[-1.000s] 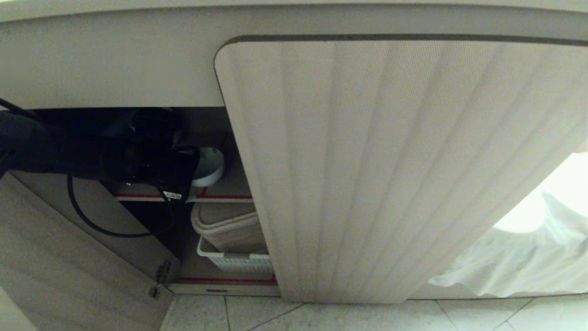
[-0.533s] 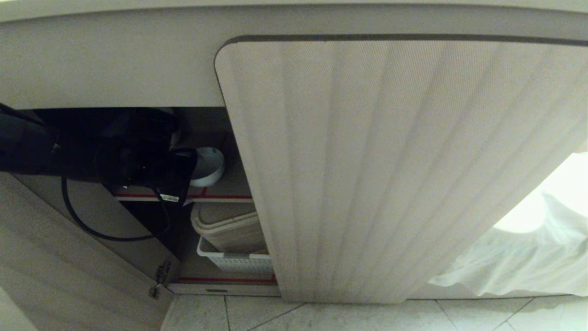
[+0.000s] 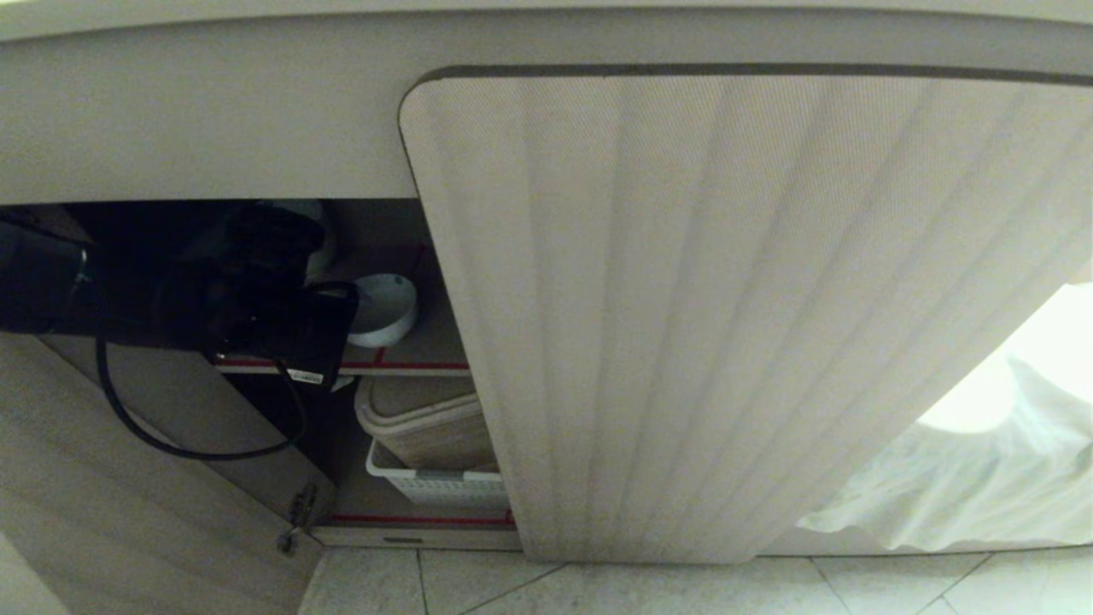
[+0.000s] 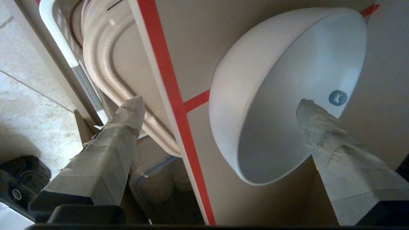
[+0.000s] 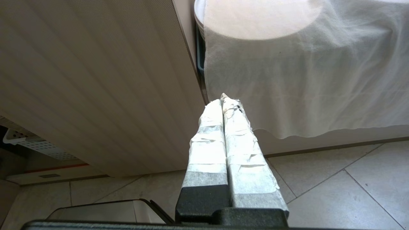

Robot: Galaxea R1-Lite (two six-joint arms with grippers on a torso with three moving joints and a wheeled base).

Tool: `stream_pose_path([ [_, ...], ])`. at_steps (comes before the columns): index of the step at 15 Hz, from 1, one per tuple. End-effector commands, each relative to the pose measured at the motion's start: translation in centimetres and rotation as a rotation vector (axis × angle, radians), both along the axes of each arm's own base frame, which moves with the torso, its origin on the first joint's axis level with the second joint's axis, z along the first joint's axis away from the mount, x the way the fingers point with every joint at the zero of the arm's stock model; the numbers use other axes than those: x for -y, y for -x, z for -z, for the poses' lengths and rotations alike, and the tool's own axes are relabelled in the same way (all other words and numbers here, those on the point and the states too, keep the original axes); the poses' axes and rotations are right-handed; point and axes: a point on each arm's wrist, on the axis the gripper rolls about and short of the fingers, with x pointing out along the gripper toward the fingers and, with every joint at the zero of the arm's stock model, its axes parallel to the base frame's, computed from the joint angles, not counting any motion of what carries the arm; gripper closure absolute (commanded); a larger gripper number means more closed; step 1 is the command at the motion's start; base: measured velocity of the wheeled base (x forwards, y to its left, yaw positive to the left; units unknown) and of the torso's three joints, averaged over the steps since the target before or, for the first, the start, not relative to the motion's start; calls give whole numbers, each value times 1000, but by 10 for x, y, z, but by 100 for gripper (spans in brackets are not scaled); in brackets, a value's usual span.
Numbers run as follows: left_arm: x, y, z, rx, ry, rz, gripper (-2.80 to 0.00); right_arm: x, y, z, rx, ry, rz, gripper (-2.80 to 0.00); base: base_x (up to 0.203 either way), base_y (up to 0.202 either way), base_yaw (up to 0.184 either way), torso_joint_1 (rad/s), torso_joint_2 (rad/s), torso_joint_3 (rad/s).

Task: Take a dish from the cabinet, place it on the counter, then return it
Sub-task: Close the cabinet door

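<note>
One bowl [image 4: 255, 105] sits at my twelve o'clock, my left gripper [image 4: 220, 105] spread wide, so I should straddle its rim squarely before closing.

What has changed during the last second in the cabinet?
The left claw, open, has drawn back leftward in the head view, uncovering more of the dish. Nothing was gripped or released. The dish, its shelf and the closed door stayed in place.
</note>
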Motion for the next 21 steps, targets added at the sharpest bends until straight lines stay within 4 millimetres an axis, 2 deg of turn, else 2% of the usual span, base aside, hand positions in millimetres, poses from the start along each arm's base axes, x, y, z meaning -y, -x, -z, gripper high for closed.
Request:
stream_pose_path([
  [1, 1, 5, 2, 22, 3, -2, -280, 0, 0, 0, 1, -1, 0, 0, 0, 0, 0, 0, 0, 0],
  [6, 2, 12, 11, 25, -72, 57, -280, 0, 0, 0, 1, -1, 0, 0, 0, 0, 0, 0, 0, 0],
  [11, 5, 13, 2, 70, -136, 96, -280, 0, 0, 0, 1, -1, 0, 0, 0, 0, 0, 0, 0, 0],
  [17, 6, 20, 11, 34, -226, 119, -280, 0, 0, 0, 1, -1, 0, 0, 0, 0, 0, 0, 0, 0],
  [21, 6, 27, 9, 34, -294, 125, -280, 0, 0, 0, 1, -1, 0, 0, 0, 0, 0, 0, 0, 0],
])
